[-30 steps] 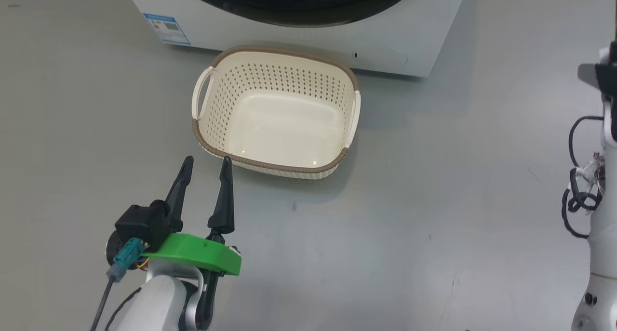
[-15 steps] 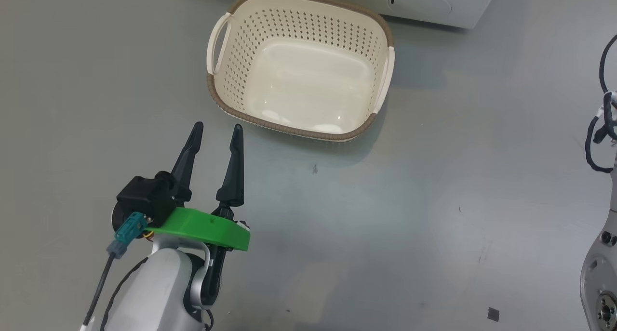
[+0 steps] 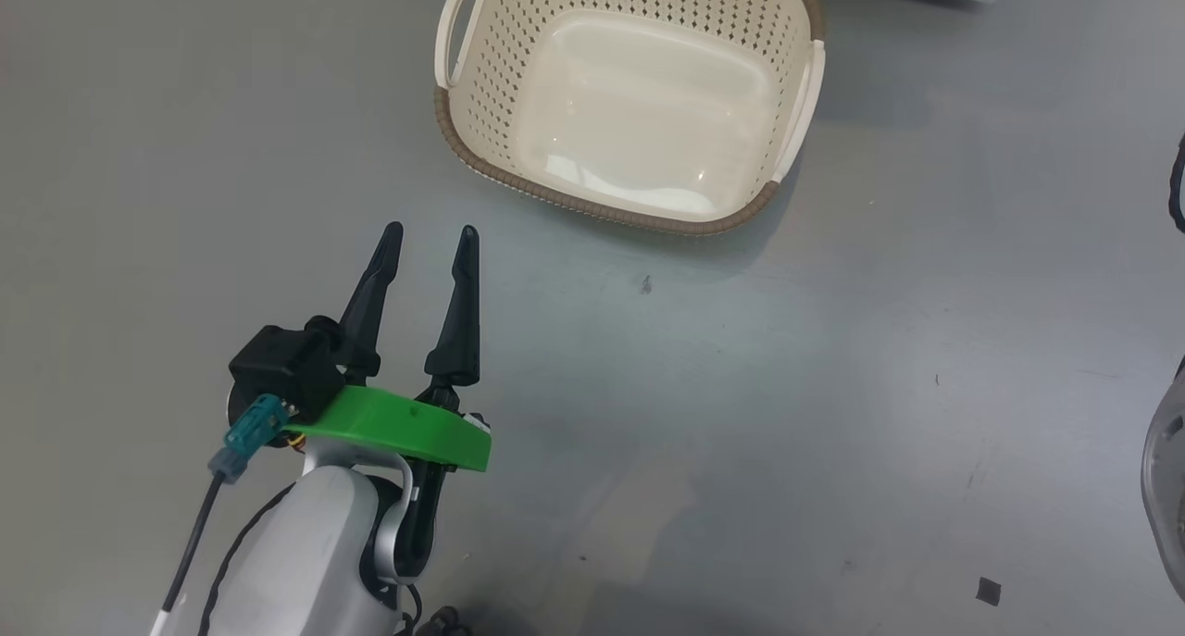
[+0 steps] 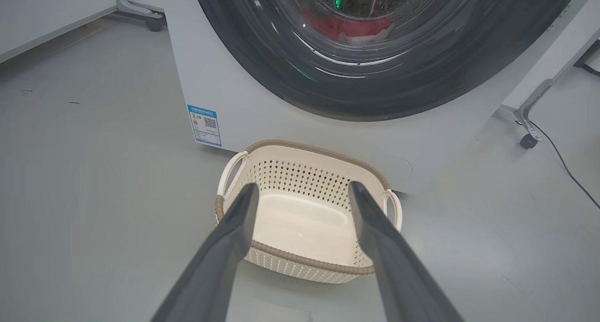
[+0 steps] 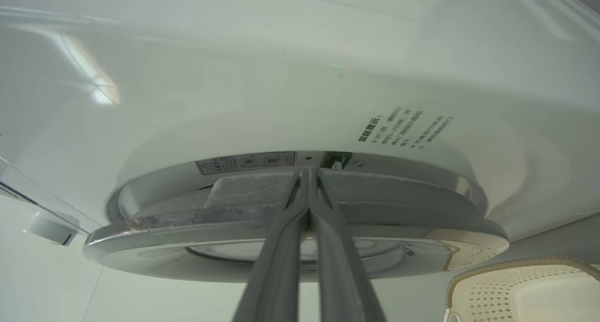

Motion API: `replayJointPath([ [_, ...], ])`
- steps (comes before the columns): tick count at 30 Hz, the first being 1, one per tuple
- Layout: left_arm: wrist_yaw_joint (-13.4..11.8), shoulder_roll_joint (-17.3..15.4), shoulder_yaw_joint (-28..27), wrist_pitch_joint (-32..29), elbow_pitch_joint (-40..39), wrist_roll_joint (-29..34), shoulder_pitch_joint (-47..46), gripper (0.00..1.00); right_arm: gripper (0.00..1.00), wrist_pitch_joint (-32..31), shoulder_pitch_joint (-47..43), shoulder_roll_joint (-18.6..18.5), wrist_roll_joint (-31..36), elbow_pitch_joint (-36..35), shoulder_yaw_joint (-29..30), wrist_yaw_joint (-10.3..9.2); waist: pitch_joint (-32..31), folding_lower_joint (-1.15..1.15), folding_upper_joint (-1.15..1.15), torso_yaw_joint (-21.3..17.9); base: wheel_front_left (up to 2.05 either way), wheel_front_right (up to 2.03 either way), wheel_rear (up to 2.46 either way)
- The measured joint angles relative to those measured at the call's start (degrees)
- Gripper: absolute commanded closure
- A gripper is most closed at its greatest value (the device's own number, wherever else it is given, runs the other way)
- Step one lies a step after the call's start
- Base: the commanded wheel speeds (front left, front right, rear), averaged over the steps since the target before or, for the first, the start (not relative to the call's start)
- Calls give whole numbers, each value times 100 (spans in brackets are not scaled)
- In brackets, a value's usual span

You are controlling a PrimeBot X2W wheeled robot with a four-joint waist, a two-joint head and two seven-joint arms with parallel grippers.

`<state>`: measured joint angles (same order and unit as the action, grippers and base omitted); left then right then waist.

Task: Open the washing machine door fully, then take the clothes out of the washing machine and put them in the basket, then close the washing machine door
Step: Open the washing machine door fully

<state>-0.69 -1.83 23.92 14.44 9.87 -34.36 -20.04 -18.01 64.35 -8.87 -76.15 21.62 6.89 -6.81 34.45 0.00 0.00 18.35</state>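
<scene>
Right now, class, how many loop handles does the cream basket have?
2. On the basket, head view: left handle at its left end, right handle at its right end. None seems hidden.

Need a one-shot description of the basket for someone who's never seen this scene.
Find the big white washing machine with the round black-rimmed door. On the grey floor just in front of it, below the door, sits the basket. It is cream plastic and empty, set apart by its perforated walls, brown woven-look rim and two loop handles.
</scene>
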Motion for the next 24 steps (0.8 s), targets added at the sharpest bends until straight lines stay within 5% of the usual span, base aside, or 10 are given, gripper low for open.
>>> replayJointPath([
  [24,-1,29,98,0,10,-167,-141,0,100,-699,1209,-153,-197,1149,-97,-43,237,0,0,232,0,0,0],
])
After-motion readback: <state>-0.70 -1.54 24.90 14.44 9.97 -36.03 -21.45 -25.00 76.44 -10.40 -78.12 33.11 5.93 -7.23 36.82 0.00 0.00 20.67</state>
